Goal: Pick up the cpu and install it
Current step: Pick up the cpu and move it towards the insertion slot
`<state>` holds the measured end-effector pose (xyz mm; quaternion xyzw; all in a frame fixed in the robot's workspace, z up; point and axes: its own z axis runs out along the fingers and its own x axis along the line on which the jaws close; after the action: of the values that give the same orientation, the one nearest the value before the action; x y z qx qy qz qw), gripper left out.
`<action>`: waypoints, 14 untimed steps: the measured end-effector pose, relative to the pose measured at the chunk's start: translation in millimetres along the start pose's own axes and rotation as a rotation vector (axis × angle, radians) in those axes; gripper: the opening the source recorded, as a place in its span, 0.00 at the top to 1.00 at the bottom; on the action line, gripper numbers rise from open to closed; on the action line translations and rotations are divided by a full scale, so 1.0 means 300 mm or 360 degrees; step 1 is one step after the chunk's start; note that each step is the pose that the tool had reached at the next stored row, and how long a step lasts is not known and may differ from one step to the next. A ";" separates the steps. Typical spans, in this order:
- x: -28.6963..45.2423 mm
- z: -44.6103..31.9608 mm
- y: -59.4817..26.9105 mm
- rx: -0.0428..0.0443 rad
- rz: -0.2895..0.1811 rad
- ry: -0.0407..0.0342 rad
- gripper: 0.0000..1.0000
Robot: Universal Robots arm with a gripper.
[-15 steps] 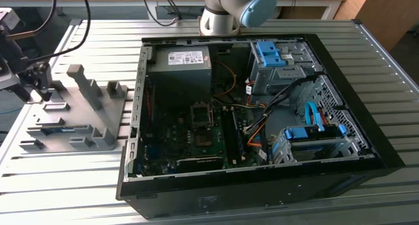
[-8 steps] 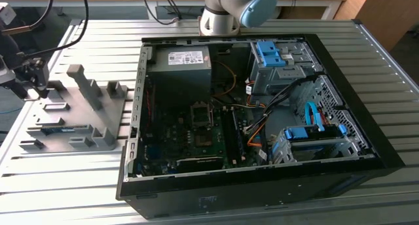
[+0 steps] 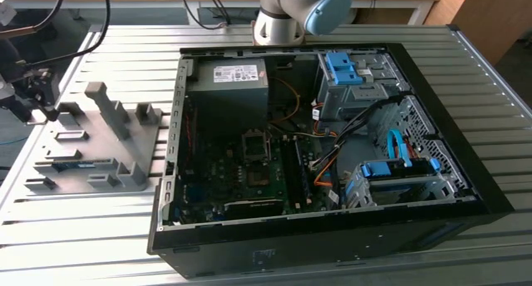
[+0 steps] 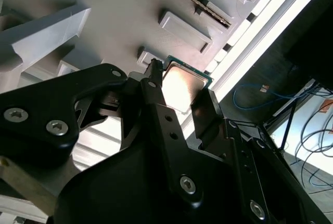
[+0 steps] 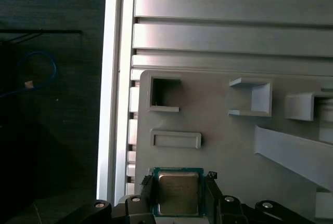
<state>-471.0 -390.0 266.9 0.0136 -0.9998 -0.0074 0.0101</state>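
Observation:
The cpu (image 5: 177, 193) (image 4: 182, 84) is a small square chip with a dull silver top and a thin green rim. It sits between the two black fingers (image 5: 214, 188) of my gripper (image 5: 178, 195) (image 4: 179, 91), which press against two opposite edges of it. Chip and gripper are just over the far corner of the grey parts holder (image 5: 223, 146). In the exterior view the gripper (image 3: 37, 105) is at the far left, over the holder's (image 3: 99, 143) left end. The open socket (image 3: 255, 144) lies on the motherboard inside the black computer case (image 3: 332, 236).
The holder carries tall grey posts (image 3: 108, 108) and a dark memory stick (image 3: 79, 166) (image 4: 200, 3). The case lies open on the slatted metal table (image 3: 499, 149), with a grey power supply (image 3: 228, 80), blue drive brackets (image 3: 341, 68) and loose cables (image 3: 324, 167) inside. The arm's base (image 3: 283, 18) stands behind it.

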 end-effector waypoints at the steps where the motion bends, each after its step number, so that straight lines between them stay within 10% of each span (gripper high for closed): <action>1: 0.000 -0.003 0.000 0.0000 0.0000 0.0000 0.53; 14: 0.001 -0.053 0.001 0.0000 0.0000 0.0000 0.53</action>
<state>-471.0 -390.0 282.9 0.0136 -0.9998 -0.0074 0.0101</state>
